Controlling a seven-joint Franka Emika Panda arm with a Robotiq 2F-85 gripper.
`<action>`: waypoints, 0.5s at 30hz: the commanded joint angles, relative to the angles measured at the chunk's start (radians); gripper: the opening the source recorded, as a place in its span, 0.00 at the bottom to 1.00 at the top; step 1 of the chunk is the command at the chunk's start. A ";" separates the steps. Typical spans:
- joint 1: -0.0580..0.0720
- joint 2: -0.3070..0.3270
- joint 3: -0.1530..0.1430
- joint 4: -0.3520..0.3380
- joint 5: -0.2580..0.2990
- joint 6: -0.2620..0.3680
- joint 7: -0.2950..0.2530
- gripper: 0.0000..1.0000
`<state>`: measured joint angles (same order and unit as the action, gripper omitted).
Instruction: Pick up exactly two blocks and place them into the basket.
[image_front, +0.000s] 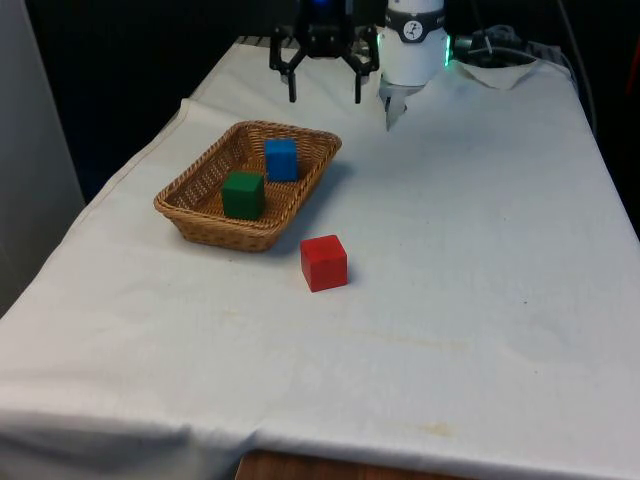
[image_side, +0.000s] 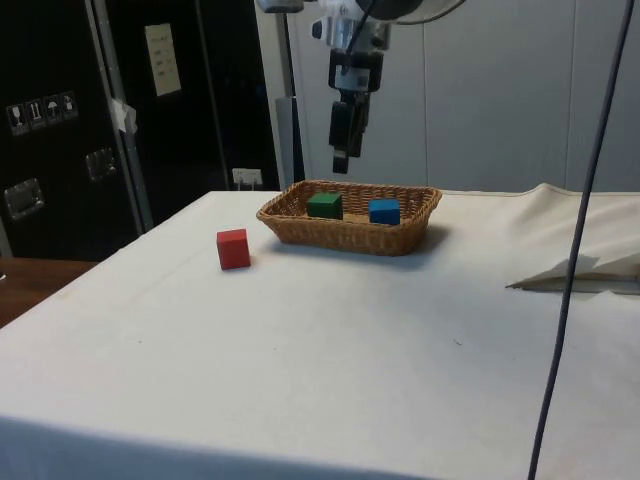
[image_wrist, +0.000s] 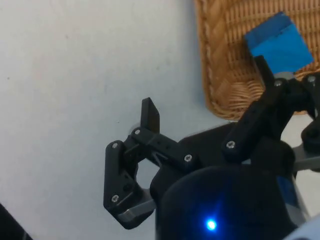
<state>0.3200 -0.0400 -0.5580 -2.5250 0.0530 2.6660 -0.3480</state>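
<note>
Desk under a white cloth, broad and mostly bare. Woven wicker basket, shallow and oblong, set towards the front view's left. High above its far rim, gripper, jaws spread wide and holding nothing; likely lifted clear because the count is met. Inside the basket, green block and blue block, apart from each other, resting flat on the weave. Just outside the near rim, red block, plain matte cube, probably meant to be left out.
</note>
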 joint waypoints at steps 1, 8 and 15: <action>-0.001 -0.003 0.008 -0.004 -0.026 0.008 0.031 1.00; -0.001 -0.025 0.061 -0.019 -0.024 0.014 0.071 1.00; 0.000 -0.035 0.104 -0.024 -0.023 0.017 0.105 1.00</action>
<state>0.3200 -0.0770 -0.4540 -2.5460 0.0530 2.6700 -0.2660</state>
